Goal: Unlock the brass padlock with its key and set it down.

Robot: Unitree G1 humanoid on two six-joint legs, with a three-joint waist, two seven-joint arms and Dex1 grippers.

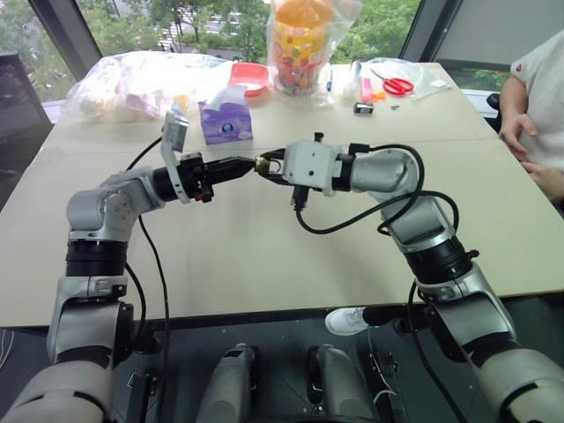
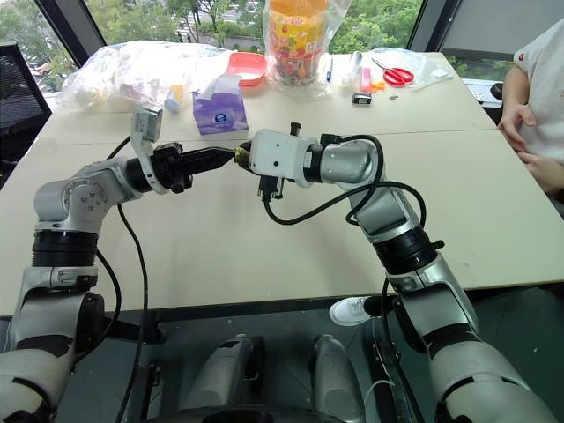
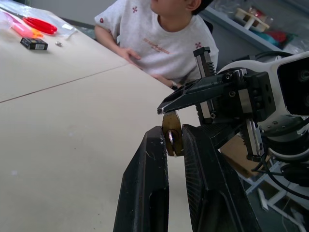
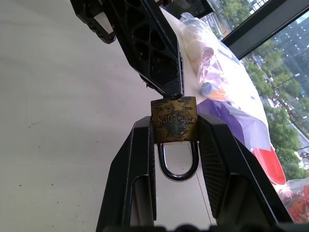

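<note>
The brass padlock (image 4: 174,121) hangs in the air over the table's middle, its body clamped between the fingers of my right gripper (image 4: 175,124), which is shut on it. Its silvery shackle (image 4: 177,162) points back toward my right wrist. My left gripper (image 3: 175,134) comes in level from the other side and meets the padlock's bottom face tip to tip. Its fingers are still closing on a small metal piece there, the key (image 3: 172,142). From the head, the padlock (image 1: 263,164) is a gold speck between left gripper (image 1: 250,166) and right gripper (image 1: 268,165).
A purple tissue pack (image 1: 226,122) lies just behind the grippers. Further back are plastic bags (image 1: 132,79), a red bowl (image 1: 248,77), a jar of colourful items (image 1: 300,44), a small black box (image 1: 363,107) and red scissors (image 1: 398,85). A person (image 1: 538,106) sits at the table's right side.
</note>
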